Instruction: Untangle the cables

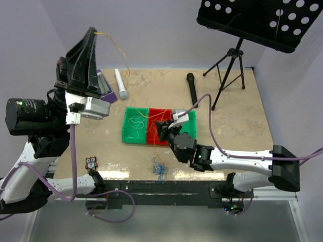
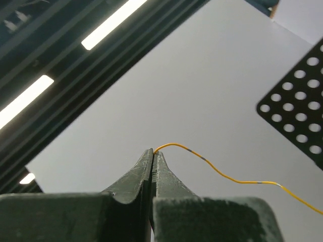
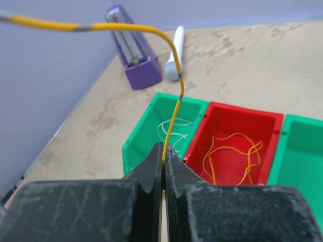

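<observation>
Left tool is raised and clamped on a yellow cable end. Right tool is pinched on a yellow cable above the green bin and red bin, which is clear only in the wrist views. Top view alone shows the blue tangle on the tabletop near its front edge.

We see a yellow cable arcing through the air, a blue tangle lying loose on the table.

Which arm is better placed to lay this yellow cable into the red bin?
Right. The right claw grips the yellow cable at the red bin; the left claw holds the far end high, well aside.
</observation>
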Available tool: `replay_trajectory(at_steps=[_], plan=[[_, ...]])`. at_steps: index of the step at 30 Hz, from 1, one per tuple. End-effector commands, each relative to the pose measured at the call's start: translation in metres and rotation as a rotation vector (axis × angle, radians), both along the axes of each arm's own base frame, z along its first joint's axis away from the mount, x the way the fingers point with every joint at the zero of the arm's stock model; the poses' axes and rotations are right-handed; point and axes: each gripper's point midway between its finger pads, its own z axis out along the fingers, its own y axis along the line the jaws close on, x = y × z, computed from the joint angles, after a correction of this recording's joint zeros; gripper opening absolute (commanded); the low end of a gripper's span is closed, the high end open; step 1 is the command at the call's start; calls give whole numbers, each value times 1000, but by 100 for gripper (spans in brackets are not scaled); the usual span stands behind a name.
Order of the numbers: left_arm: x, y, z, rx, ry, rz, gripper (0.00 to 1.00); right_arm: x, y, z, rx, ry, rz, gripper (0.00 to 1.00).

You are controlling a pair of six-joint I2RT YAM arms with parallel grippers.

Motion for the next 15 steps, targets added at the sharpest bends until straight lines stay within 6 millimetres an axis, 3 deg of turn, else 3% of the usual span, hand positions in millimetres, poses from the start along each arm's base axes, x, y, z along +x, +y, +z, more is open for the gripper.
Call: replay_trajectory(at_steps=[1, 5, 8, 11, 15], plan=[[22, -32, -50, 63, 235, -126, 0, 17, -35, 16, -9, -50, -206, 0], [31, -71, -111, 169, 456, -267, 0, 29, -56, -11, -135, -46, -380, 0], [33, -84, -139, 197, 538, -310, 0, 31, -72, -16, -159, -33, -489, 0], [34, -90, -158, 202, 600, -342, 0, 28, -80, 16, -77, -42, -504, 0], [19, -109, -201, 314, 723, -460, 0, 12, -74, 77, 104, -101, -289, 0]])
